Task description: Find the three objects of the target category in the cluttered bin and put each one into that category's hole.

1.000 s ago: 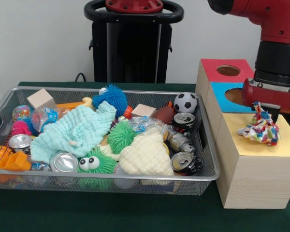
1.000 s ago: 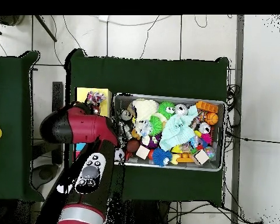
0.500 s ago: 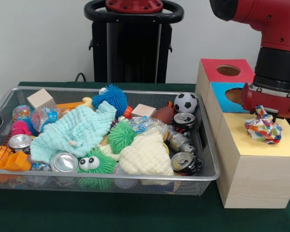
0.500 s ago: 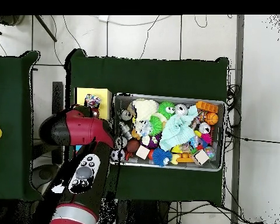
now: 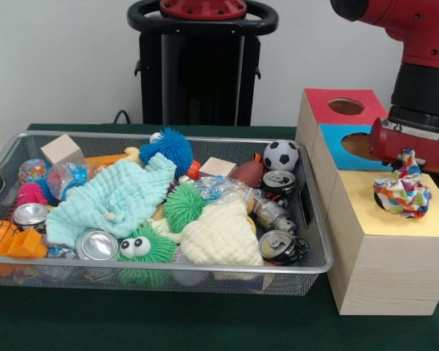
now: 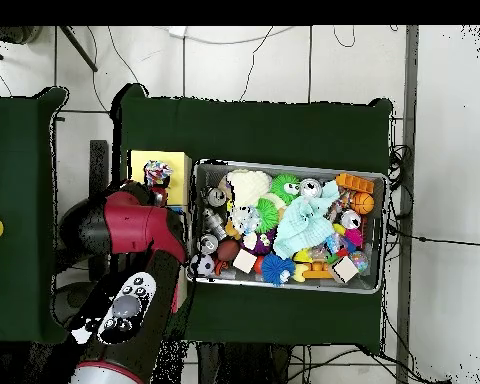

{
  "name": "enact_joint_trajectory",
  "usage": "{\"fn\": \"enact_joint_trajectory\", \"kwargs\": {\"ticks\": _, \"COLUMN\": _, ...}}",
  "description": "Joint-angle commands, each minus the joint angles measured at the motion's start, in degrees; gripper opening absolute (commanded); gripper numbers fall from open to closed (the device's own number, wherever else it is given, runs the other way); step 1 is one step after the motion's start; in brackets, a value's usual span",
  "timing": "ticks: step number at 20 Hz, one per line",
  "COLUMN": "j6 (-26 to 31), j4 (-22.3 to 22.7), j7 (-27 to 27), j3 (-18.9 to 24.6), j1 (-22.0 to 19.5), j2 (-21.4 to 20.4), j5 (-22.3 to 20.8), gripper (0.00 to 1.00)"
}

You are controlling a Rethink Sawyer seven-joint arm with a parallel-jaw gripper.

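Left of frame, we see the wire bin (image 5: pixel 318 241) full of clutter on the green table (image 5: pixel 168 322): mint cloth (image 5: pixel 113 196), cream cloth (image 5: pixel 221 234), green googly-eyed ball (image 5: pixel 143 251), blue spiky ball (image 5: pixel 168 146), wood blocks, cans, soccer ball (image 5: pixel 281 155). Right of it we have the wooden box (image 5: pixel 384 270) with red, blue and yellow tops. The multicolored crumpled cloth (image 5: pixel 404 191) sits on the yellow top at lower right, over its hole, part of the dark opening showing at its left edge. The gripper (image 5: pixel 408 157) hangs right above it, at the cloth's top; we cannot tell whether the fingers are spread or pinching it.
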Motion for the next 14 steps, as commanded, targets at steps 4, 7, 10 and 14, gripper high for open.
{"fn": "enact_joint_trajectory", "kwargs": {"ticks": 4, "j6": 4.25, "j4": 0.46, "j7": 12.35, "j3": 4.41, "j1": -0.17, "j2": 2.87, "j5": 2.69, "gripper": 0.0}}
{"fn": "enact_joint_trajectory", "kwargs": {"ticks": 7, "j6": 5.01, "j4": 0.21, "j7": 12.19, "j3": 4.22, "j1": -0.28, "j2": 2.6, "j5": 2.71, "gripper": 0.0}}
{"fn": "enact_joint_trajectory", "kwargs": {"ticks": 10, "j6": 6.04, "j4": 0.04, "j7": 12.4, "j3": 3.59, "j1": 0.17, "j2": 2.23, "j5": 2.7, "gripper": 0.0}}
{"fn": "enact_joint_trajectory", "kwargs": {"ticks": 14, "j6": 7.08, "j4": 0.01, "j7": 12.64, "j3": 2.92, "j1": 0.83, "j2": 2.03, "j5": 2.63, "gripper": 0.0}}
